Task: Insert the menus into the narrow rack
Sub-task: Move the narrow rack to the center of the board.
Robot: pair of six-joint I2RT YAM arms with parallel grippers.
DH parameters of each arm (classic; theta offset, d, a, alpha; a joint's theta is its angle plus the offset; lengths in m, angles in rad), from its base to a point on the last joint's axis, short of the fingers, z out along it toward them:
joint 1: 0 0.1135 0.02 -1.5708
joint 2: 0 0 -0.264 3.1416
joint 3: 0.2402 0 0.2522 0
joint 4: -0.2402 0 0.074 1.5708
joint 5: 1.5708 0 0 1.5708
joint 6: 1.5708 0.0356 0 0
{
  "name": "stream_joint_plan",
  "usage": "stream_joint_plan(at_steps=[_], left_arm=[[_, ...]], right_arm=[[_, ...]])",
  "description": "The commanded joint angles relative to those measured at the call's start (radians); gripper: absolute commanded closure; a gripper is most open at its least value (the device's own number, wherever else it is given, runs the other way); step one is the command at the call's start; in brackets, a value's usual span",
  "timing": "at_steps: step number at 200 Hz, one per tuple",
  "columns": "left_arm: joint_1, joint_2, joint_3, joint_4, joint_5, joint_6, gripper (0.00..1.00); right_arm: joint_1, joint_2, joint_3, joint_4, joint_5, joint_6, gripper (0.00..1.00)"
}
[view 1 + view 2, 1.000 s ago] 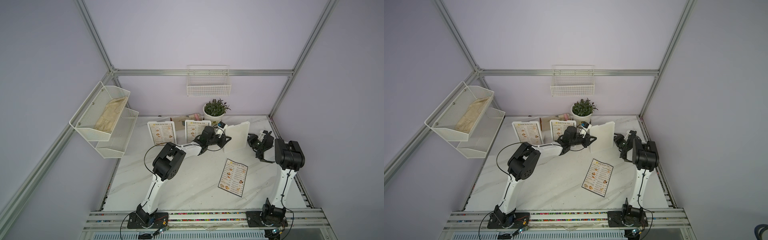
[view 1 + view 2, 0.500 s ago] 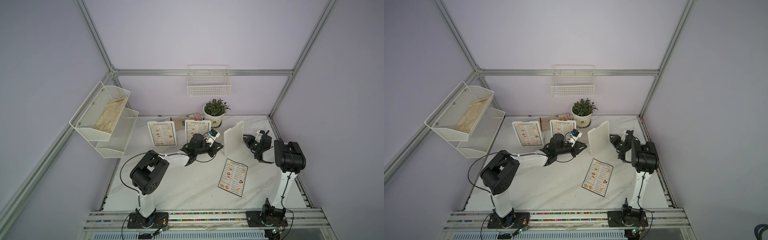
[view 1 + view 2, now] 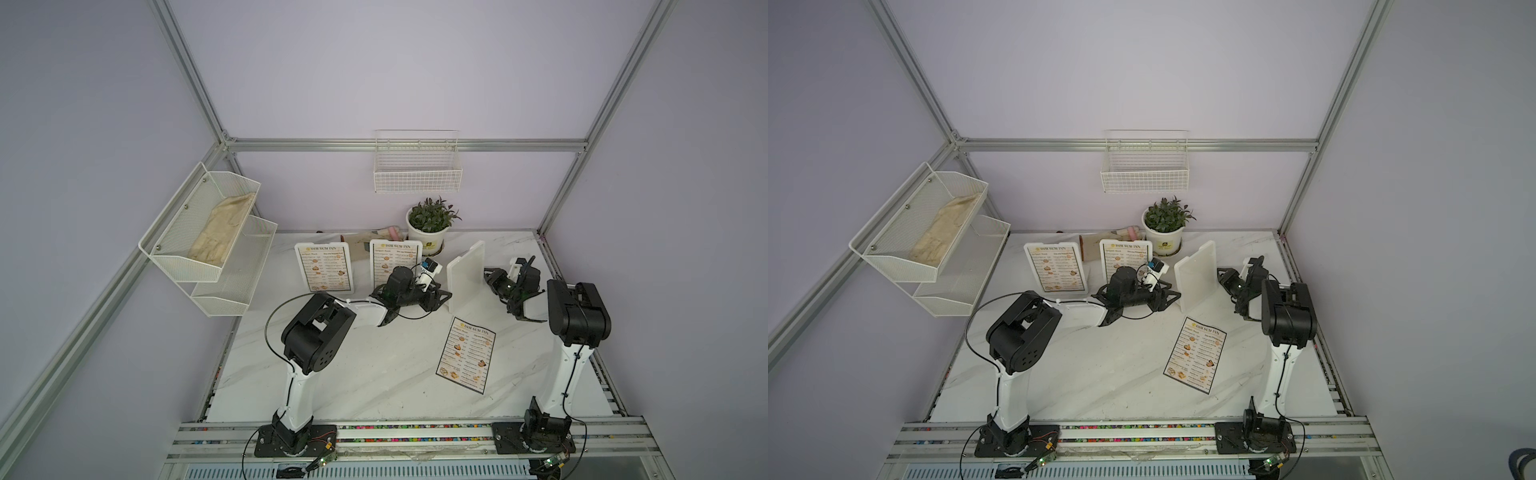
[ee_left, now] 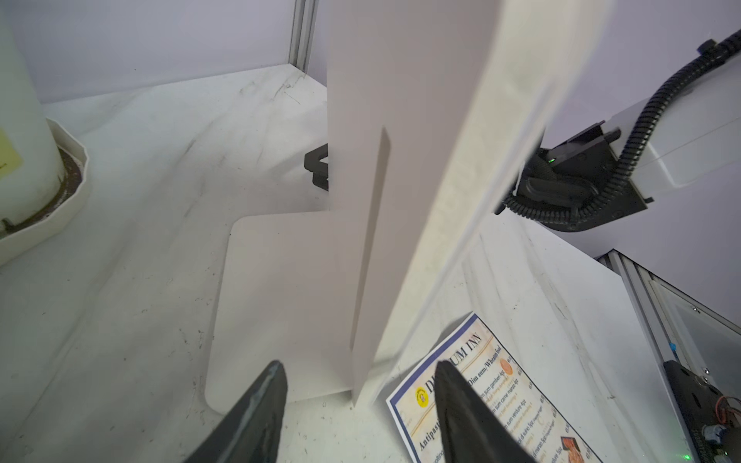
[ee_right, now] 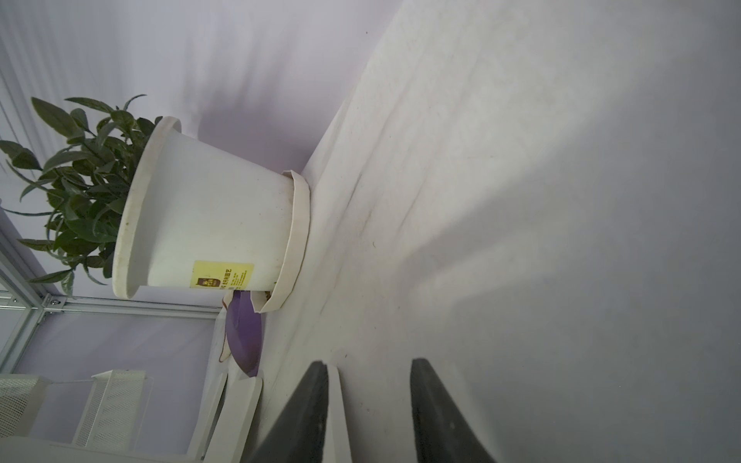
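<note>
A white narrow rack (image 3: 465,277) (image 3: 1196,277) stands upright between my two grippers, with no menu in it. My left gripper (image 3: 441,300) (image 4: 357,373) is open, just short of the rack's base (image 4: 280,300), and holds nothing. My right gripper (image 3: 489,277) (image 5: 371,373) is at the rack's right side. A white edge (image 5: 336,405) lies against one of its fingers. One menu (image 3: 466,355) (image 4: 493,393) lies flat on the table in front of the rack. Two more menus (image 3: 325,268) (image 3: 395,257) stand in white holders at the back.
A potted plant (image 3: 430,230) (image 5: 200,224) stands behind the rack by the back wall. A wire basket (image 3: 417,174) hangs on that wall. A two-tier mesh shelf (image 3: 208,245) holding a cloth is on the left wall. Small items (image 3: 374,241) lie behind the holders.
My left gripper has opened and drawn back from the rack as its arm folded toward the left. The rack now stands straighter and slightly further left. The right gripper moved with it.
</note>
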Motion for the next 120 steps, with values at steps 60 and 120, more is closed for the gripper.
stream_joint_plan(at_steps=[60, 120], left_arm=[[0.006, 0.101, 0.160, 0.148, 0.063, -0.096, 0.55], [0.013, 0.026, 0.039, 0.194, 0.075, -0.072, 0.86]], right_arm=[[0.024, -0.067, -0.048, 0.027, -0.009, -0.014, 0.63], [0.023, -0.107, -0.075, 0.008, 0.002, -0.039, 0.63]])
